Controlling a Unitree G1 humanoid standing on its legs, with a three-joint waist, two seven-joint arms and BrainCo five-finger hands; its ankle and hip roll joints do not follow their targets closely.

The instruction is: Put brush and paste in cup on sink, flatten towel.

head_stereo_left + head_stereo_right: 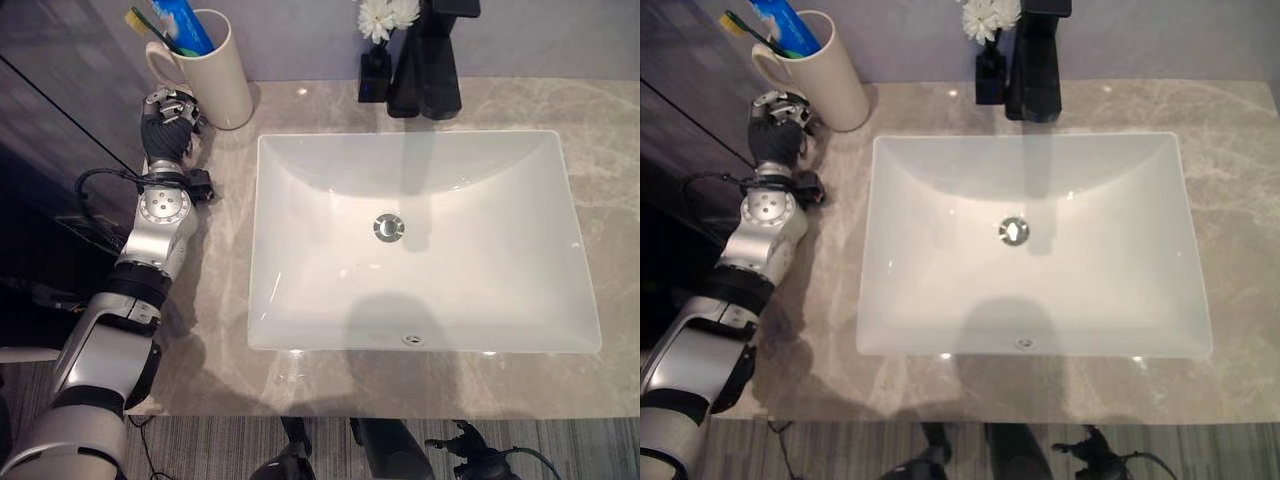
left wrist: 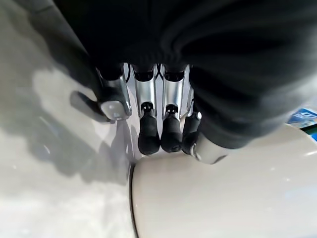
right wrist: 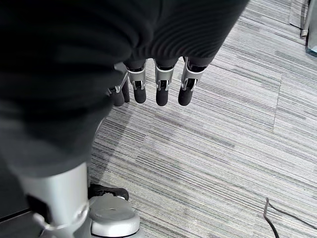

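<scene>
Left eye view, left robot hand (image 1: 168, 118) beside cup (image 1: 222, 75)

You can see the toothbrush (image 1: 150, 30) and the toothpaste tube (image 1: 187, 22) only where they rise above the rim of the cup (image 1: 222, 75) at the counter's (image 1: 600, 120) far left corner; the picture's top edge crops the tube. That edge also cuts off the black faucet (image 1: 432, 55) and the flower (image 1: 385, 15).

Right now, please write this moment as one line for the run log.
left hand: nearly closed, beside cup | brush and paste: in cup | right hand: open, over floor | towel: unseen
</scene>
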